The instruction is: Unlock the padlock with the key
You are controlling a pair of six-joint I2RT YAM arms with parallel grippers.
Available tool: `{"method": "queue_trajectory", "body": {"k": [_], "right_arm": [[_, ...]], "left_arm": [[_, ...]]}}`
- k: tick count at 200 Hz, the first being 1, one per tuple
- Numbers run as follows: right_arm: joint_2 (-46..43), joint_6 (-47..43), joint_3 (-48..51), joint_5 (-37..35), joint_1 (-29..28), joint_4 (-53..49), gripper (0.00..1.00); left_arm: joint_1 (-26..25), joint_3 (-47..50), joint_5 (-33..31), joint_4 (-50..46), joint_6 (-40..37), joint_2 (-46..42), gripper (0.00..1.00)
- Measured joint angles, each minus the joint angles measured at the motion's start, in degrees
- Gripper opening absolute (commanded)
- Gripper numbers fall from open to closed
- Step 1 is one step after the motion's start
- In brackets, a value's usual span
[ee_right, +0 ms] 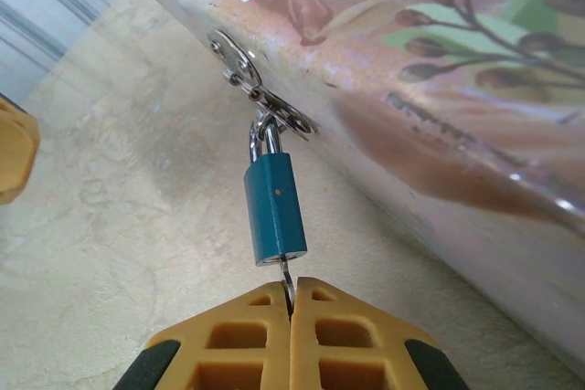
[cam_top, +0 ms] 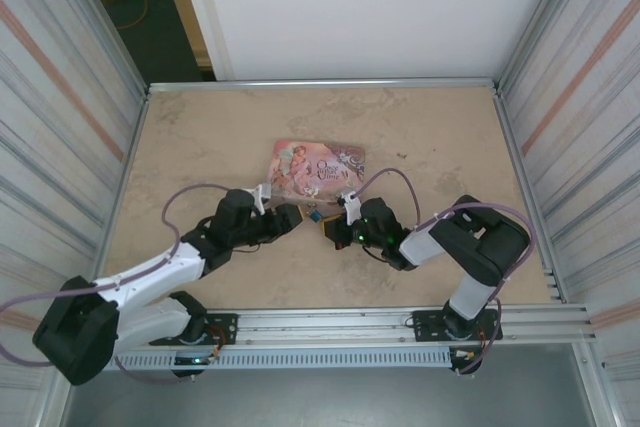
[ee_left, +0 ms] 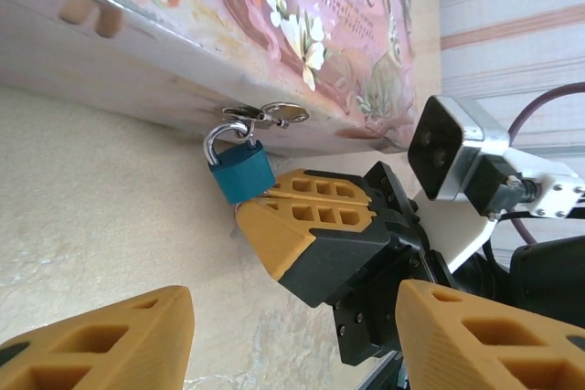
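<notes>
Most of the key [ee_right: 287, 273] is buried between the pressed-together right fingers [ee_right: 247, 344]; just a thin sliver of its shaft shows beneath the padlock [ee_right: 275, 209]. From above, the padlock is a mere blue speck and the key too small to make out. Both wrist views crop the pink tin [ee_right: 439, 89] at their edges, and the left fingers [ee_left: 101, 340] run off the bottom edge

Blue padlock [ee_right: 274, 212] looks smooth and matt; pink tin [ee_right: 439, 89] glossy metal.
</notes>
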State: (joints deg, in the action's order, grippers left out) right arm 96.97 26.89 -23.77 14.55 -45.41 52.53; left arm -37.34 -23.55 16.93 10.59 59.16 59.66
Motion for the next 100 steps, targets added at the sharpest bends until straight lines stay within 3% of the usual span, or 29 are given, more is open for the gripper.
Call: {"method": "queue_trajectory", "body": {"k": [59,100], "right_arm": [[-2.4,4.3,-3.7,0.1,-0.8,-7.4,0.00],[-3.3,7.1,-4.8,0.4,-0.9,-12.1,0.00]], "left_arm": [[0.0,11.2,-5.7,8.8,5.9,-10.4,0.63],[0.0,12.9,-6.3,11.4,9.2,-11.8,0.63]]}}
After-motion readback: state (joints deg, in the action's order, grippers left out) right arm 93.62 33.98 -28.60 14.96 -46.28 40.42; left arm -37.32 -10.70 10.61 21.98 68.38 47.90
